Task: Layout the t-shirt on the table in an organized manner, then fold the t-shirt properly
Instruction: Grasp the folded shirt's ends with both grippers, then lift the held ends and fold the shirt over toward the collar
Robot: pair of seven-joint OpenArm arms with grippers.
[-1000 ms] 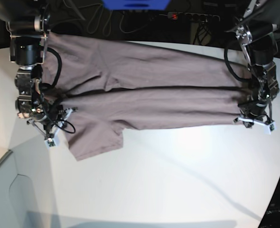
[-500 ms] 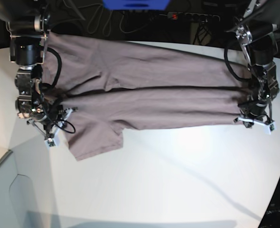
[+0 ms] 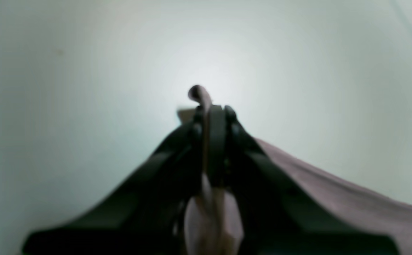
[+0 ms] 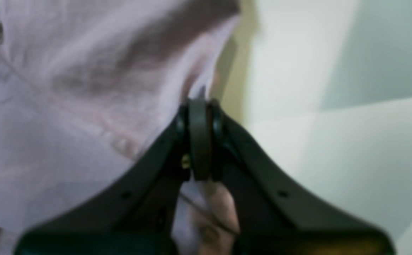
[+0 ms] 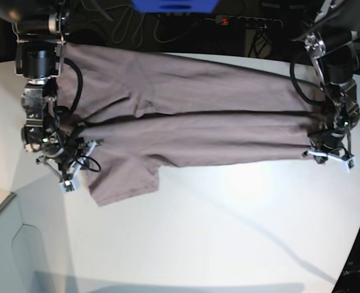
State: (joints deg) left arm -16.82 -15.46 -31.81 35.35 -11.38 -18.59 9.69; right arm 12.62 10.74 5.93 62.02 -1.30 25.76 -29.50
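Right now your left gripper [image 5: 327, 148] and right gripper [image 5: 63, 160] each pinch an end of the dusty mauve cotton t-shirt [image 5: 186, 116], stretched between them across the far side of the matte white table [image 5: 229, 232].

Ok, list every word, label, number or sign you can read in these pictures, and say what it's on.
None can be read.
T-shirt: plain, no print or tag showing.
Table: bare white, no marks.
Blue thing at the far edge: no lettering visible.
Both wrist views: too blurred to show any text.
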